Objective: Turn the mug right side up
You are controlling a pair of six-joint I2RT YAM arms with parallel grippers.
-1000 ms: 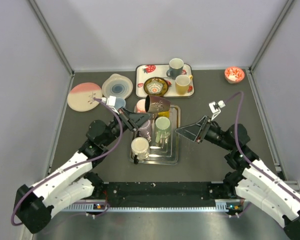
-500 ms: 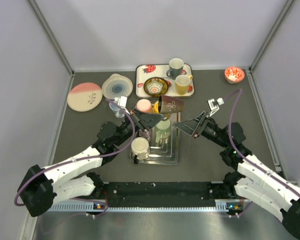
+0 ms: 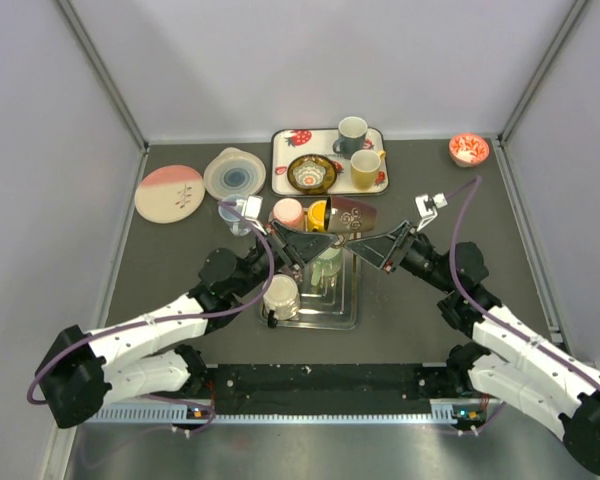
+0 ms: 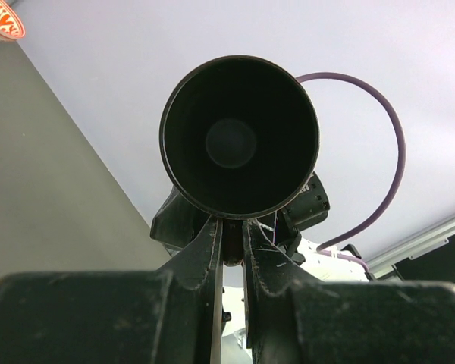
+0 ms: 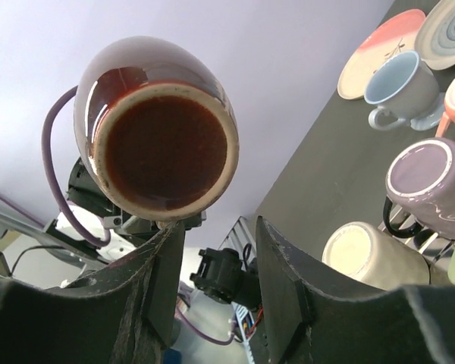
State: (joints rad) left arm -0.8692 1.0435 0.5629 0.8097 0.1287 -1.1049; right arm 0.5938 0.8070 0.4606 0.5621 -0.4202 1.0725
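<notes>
A glossy brown mug [image 3: 350,213] hangs on its side above the metal tray [image 3: 352,305]. My left gripper [image 3: 328,238] is shut on its handle. In the left wrist view the mug's dark mouth [image 4: 239,136] faces the camera, with the handle pinched in the gripper [image 4: 231,239]. In the right wrist view the mug's brown, cream-ringed base [image 5: 167,148] faces me. My right gripper [image 5: 218,235] is open just below that base, nothing between its fingers; its left fingertip sits close under the mug, and I cannot tell whether they touch.
On the tray lie a cream mug [image 3: 280,293], a green mug [image 3: 327,258] and a pink mug [image 3: 287,211]; a purple mug [image 5: 428,178] shows too. Behind are a floral tray [image 3: 283,160] with mugs, two plates [image 3: 170,192] [image 3: 235,172], a blue mug [image 3: 238,210] and a red bowl [image 3: 469,149].
My left arm has carried the mug to the right. My right gripper has moved slightly toward the back, close to the mug's base, and its jaws have narrowed.
</notes>
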